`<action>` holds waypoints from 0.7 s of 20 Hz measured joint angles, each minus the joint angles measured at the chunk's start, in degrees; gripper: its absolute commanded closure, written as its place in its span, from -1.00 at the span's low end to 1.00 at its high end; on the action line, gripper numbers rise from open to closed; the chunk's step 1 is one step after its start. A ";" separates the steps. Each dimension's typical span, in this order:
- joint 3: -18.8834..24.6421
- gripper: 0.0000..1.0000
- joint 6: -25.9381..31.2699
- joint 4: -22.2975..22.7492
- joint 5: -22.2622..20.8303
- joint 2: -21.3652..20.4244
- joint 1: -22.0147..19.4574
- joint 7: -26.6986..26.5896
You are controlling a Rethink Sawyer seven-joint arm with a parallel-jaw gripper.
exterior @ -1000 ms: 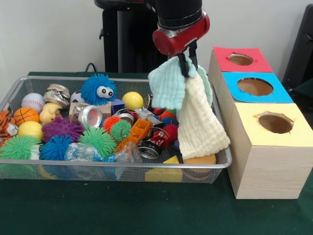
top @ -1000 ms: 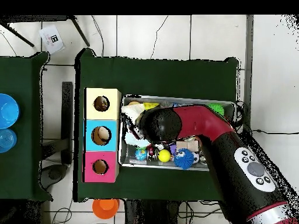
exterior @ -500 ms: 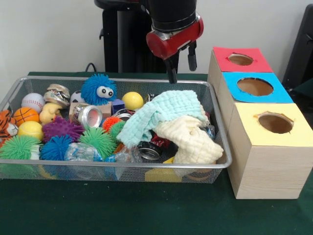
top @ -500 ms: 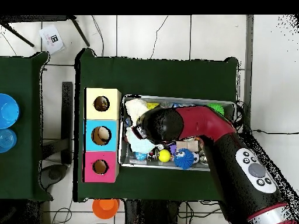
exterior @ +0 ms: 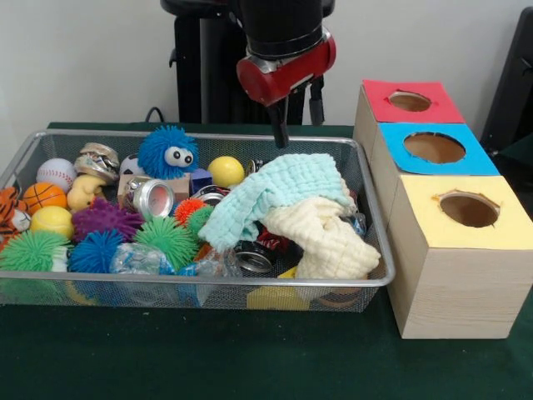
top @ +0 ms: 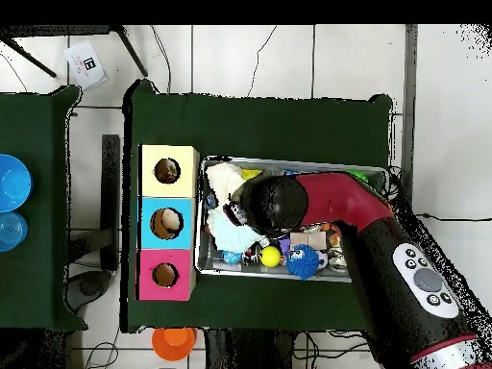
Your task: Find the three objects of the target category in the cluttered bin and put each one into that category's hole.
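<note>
Gripper [exterior: 296, 112] open and empty above bin [exterior: 33, 146]. Mint cloth [exterior: 275, 192] and cream cloth [exterior: 329, 237] (soft, light, floppy): probably best pinched at a raised fold.

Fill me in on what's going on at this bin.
The gripper hangs open and empty above the bin. Below it a mint cloth and a cream cloth lie heaped on the toys at the end nearest the three boxes. Neither cloth is in a hole yet.

orange cup [top: 174, 341] (floor) | blue bowls [top: 12, 183] | paper tag [top: 86, 64]
</note>
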 measured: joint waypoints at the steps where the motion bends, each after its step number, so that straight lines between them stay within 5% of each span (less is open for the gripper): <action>1: -0.23 -1.00 0.05 -0.76 -0.56 0.00 -0.01 0.00; 14: -0.97 -1.00 0.07 -12.28 -4.37 1.10 -3.41 0.00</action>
